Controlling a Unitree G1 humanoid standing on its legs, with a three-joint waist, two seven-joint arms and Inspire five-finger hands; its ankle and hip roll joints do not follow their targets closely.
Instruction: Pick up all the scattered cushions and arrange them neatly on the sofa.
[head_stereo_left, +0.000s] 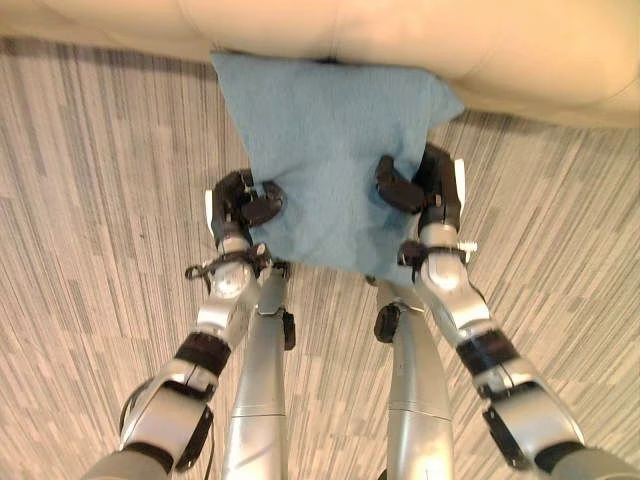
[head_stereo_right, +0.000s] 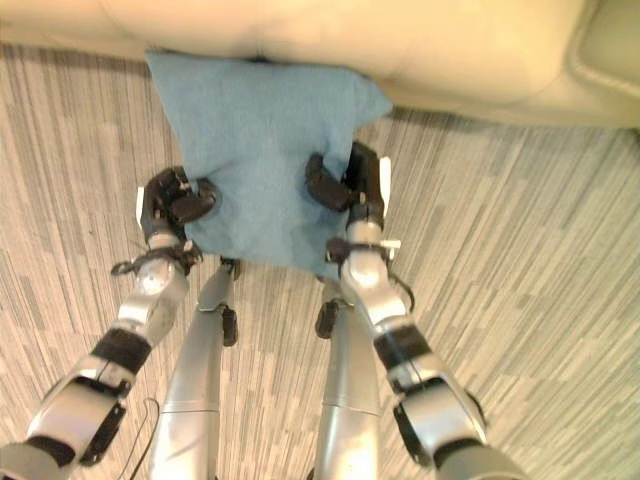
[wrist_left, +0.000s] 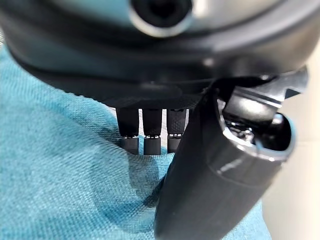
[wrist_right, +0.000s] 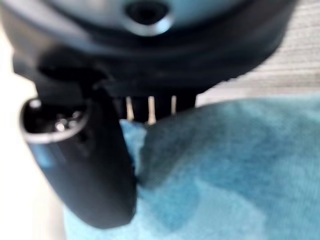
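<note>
A blue cushion (head_stereo_left: 325, 150) hangs between both my hands above the carpet, its far edge touching the cream sofa (head_stereo_left: 420, 45). My left hand (head_stereo_left: 243, 203) pinches the cushion's left edge, thumb on top of the cloth. My right hand (head_stereo_left: 425, 185) grips the right edge, thumb pressed onto the blue fabric. In the left wrist view my fingers (wrist_left: 145, 135) run under the cushion (wrist_left: 60, 185). In the right wrist view the thumb (wrist_right: 95, 165) lies over the cloth (wrist_right: 240, 170).
Striped grey carpet (head_stereo_left: 90, 200) covers the floor on all sides. The sofa's front edge runs across the far side of the eye views, with a seat seam at the right (head_stereo_right: 600, 60).
</note>
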